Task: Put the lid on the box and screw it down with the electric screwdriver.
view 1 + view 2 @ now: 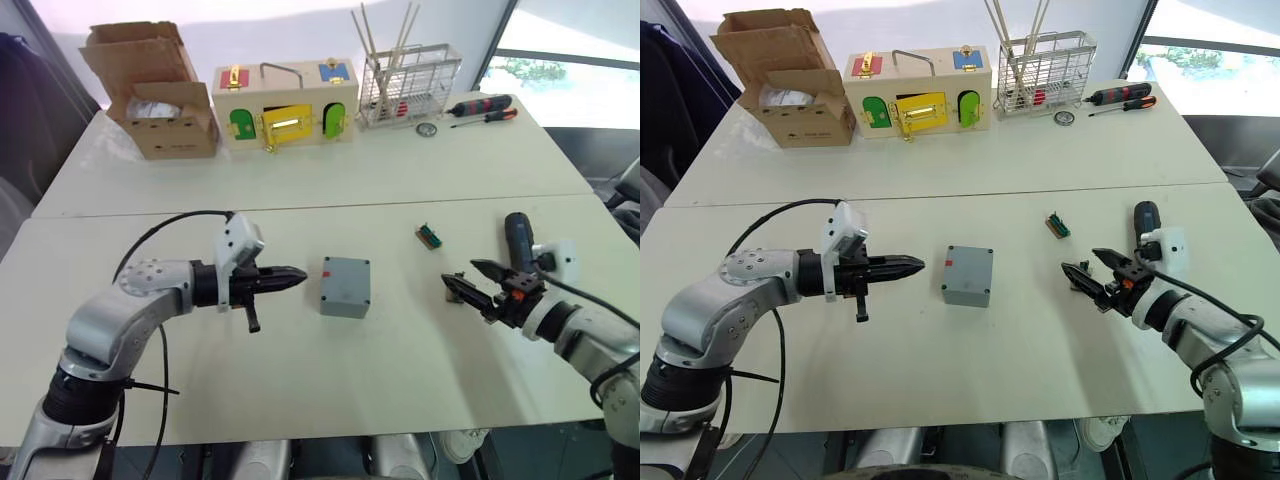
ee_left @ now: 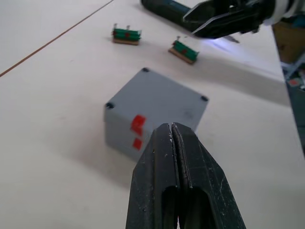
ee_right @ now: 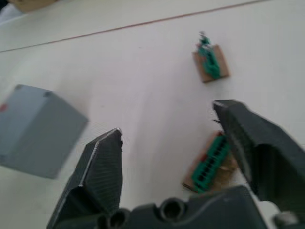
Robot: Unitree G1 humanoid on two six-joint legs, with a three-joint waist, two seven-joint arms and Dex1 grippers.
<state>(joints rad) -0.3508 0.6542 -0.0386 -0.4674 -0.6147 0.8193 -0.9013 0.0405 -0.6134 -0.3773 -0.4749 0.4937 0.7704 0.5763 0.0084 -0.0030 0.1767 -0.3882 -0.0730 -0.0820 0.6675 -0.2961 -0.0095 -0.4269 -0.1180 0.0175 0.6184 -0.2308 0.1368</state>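
Note:
The grey box (image 1: 346, 286) stands mid-table with the lid (image 2: 157, 95) resting on top of it; red marks line up on one side. My left gripper (image 1: 300, 277) is shut and empty, pointing at the box from a short gap to its left. Open and empty, my right gripper (image 1: 462, 275) hovers to the box's right, over a small green terminal block (image 3: 212, 162). The black electric screwdriver (image 1: 518, 240) lies on the table just beyond the right gripper.
A second green terminal block (image 1: 429, 236) lies between box and screwdriver. Along the far edge stand a cardboard box (image 1: 160, 100), a wooden box with coloured doors (image 1: 285, 105), a wire rack (image 1: 405, 85) and hand screwdrivers (image 1: 480, 108).

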